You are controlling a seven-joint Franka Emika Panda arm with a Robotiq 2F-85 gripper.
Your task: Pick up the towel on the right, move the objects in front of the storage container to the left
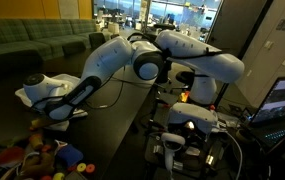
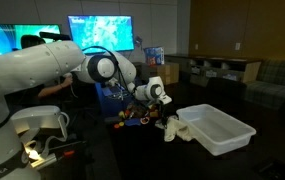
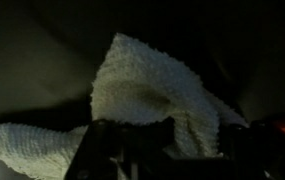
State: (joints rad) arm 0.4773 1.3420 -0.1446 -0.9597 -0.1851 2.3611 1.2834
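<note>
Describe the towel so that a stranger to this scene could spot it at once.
Find the big white plastic bin. At its corner nearest the robot arm, under the hand, is the towel. It is the only soft, rumpled cream cloth: the bin is rigid, and the small toys beside it are brightly coloured.

Dim room — green sofa point(image 1: 27, 45) at the back, glowing screens point(image 2: 100, 30) opposite.

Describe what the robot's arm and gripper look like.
The arm is glossy white, built of smooth, rounded segments with dark rings at its joints. The gripper is black, below a white wrist piece. "EMIKA" is legible on the arm's base.
</note>
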